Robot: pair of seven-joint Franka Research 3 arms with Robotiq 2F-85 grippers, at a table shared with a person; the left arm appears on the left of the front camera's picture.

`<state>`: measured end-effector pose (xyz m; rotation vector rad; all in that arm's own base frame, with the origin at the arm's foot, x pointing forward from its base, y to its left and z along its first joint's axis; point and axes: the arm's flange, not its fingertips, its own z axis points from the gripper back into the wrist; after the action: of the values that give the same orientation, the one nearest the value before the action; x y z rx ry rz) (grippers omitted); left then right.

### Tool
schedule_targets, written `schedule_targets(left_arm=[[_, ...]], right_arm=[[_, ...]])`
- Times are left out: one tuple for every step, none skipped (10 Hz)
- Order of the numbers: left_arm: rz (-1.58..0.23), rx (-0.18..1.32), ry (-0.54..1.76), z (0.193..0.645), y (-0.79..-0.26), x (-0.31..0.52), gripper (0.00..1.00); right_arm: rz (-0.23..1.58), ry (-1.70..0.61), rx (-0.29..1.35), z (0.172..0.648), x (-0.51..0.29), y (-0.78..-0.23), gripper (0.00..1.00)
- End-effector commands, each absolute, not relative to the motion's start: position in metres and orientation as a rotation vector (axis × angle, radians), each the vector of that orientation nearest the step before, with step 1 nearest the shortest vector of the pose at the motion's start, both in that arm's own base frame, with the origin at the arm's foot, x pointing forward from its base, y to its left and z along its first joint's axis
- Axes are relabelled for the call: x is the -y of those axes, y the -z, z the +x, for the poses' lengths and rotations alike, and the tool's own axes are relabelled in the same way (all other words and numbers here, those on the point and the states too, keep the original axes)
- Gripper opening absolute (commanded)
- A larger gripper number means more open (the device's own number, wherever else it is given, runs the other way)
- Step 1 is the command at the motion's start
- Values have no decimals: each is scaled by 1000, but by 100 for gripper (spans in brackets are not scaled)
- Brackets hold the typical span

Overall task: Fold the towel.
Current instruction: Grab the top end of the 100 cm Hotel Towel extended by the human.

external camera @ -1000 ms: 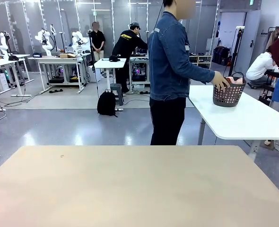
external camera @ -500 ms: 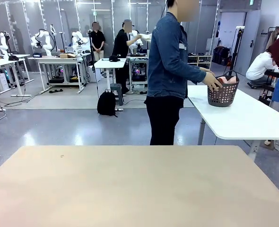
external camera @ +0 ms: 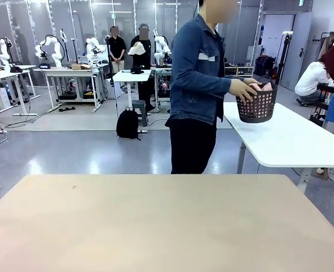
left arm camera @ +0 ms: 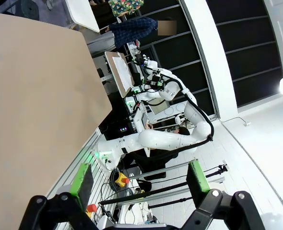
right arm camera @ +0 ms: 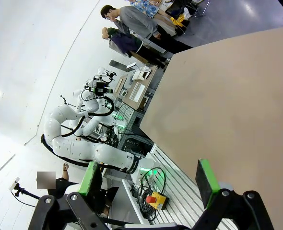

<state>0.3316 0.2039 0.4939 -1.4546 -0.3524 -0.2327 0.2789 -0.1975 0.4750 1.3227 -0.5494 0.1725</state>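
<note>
Right now the towel [external camera: 266, 86] is well away from the robot: a salmon-pink bundle showing over the rim of a dark perforated laundry basket [external camera: 257, 109]. A person in a denim jacket [external camera: 198, 68] stands beyond the far edge of the beige bench [external camera: 155, 226], turned toward the picture's right. The person's hand [external camera: 243, 90] grips the basket's near rim, holding it at about waist height over the end of a white bench [external camera: 291, 141] off to the right. How much of the towel lies inside the basket cannot be told from here.

From the left wrist camera, the left hand [left arm camera: 139, 184] is spread wide with nothing between its green pads [left arm camera: 82, 178]. It sits back from the beige bench's edge, with bare benchtop ahead. The white right arm [left arm camera: 156, 139] curves through the middle of that view.

From the right wrist camera, the right hand [right arm camera: 148, 184] is likewise wide apart and holds nothing, its green pads [right arm camera: 205, 181] clear of the bench. The left arm [right arm camera: 84, 148] bends along beside the bench's edge.
</note>
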Motion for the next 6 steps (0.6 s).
schedule_targets(left_arm=[[-1461,344,226,332,-494,-205,100],[-1461,344,226,332,-494,-205,100],[-1461,344,226,332,-494,-205,100],[-1461,344,226,332,-494,-205,100],[-1461,344,226,332,-494,-205,100],[-1461,344,226,332,-494,-205,100]], right_arm=[[1331,-181,566,279,198,-477,100],[1331,-181,566,279,198,-477,100],[1331,-181,566,279,198,-477,100],[1331,-181,566,279,198,-477,100],[1331,-181,566,279,198,-477,100],[1331,-181,566,279,198,-477,100]])
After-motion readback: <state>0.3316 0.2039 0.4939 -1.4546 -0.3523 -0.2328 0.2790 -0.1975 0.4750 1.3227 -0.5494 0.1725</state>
